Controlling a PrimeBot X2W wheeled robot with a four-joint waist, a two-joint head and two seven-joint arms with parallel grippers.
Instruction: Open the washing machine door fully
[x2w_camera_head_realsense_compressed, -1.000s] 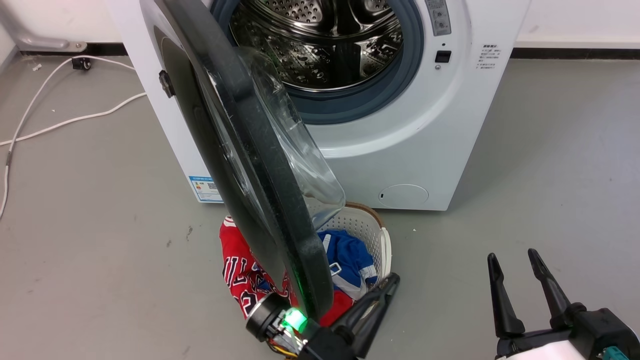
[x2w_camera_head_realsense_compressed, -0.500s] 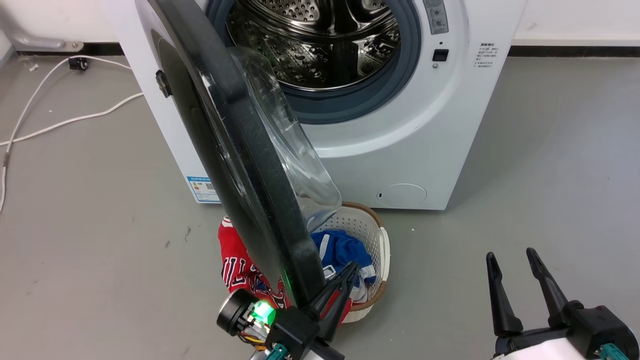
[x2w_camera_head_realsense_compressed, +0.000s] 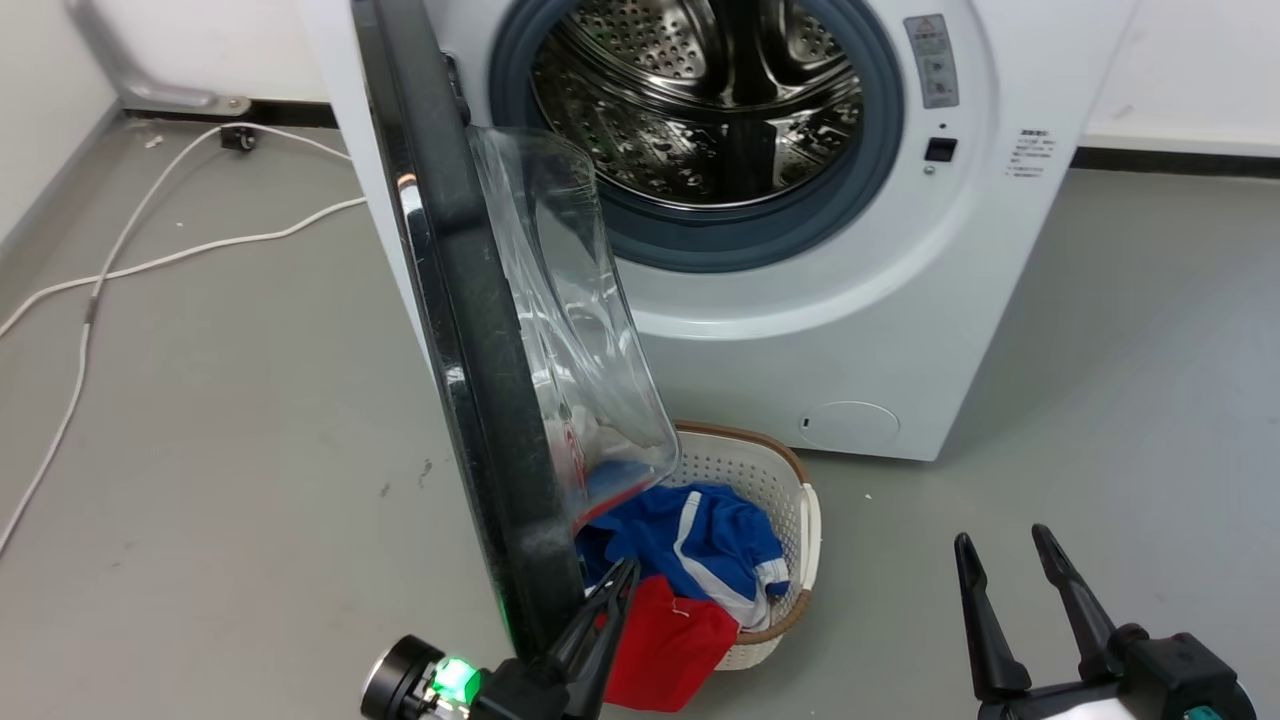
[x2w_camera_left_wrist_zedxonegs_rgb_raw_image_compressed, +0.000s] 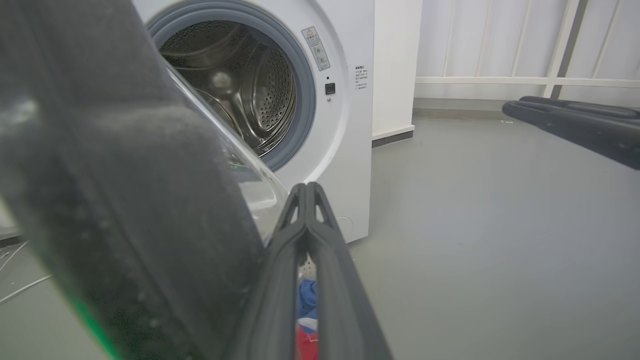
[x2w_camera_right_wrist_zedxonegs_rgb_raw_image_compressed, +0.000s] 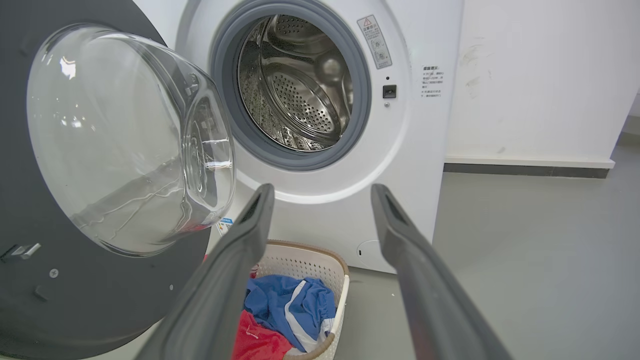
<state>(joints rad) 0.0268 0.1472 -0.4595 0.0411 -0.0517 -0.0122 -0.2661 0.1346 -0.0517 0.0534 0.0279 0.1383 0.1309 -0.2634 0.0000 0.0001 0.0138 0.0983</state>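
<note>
- The grey floor (x2w_camera_head_realsense_compressed: 200, 450) lies bare to the left of the door, out to the left wall. It is also open to the right of the machine, as far as the far wall's dark skirting.
- The washing machine (x2w_camera_head_realsense_compressed: 800, 330) stands at the far side against the wall. Its steel drum (x2w_camera_head_realsense_compressed: 700, 100) is uncovered inside the grey gasket.
- The washing machine door (x2w_camera_head_realsense_compressed: 470, 330) is hinged on the left and stands out toward the near side, roughly square to the machine's front. The head view takes it edge-on, as a thick black rim. The right wrist view looks at its inner face, with the clear glass bowl (x2w_camera_right_wrist_zedxonegs_rgb_raw_image_compressed: 130, 140) bulging to the right.
- A white laundry basket (x2w_camera_head_realsense_compressed: 800, 520) sits on the floor just in front of the machine. Its left part is tucked under the door's lower edge, and it holds a blue garment (x2w_camera_head_realsense_compressed: 700, 530) and a red one (x2w_camera_head_realsense_compressed: 660, 640).
- The right gripper (x2w_camera_head_realsense_compressed: 1002, 540) is at the near right, well apart from the door and the basket, over bare floor. Its jaws are spread wide and hold nothing.
- The left gripper (x2w_camera_head_realsense_compressed: 610, 600) is at the near end of the door, just beside the rim on its inner side. Its jaws are pressed together with nothing between them. The left wrist view puts the blurred rim hard against its fingers (x2w_camera_left_wrist_zedxonegs_rgb_raw_image_compressed: 280, 260), but I cannot tell whether they touch.
- A white cable (x2w_camera_head_realsense_compressed: 150, 260) trails across the far left floor.
</note>
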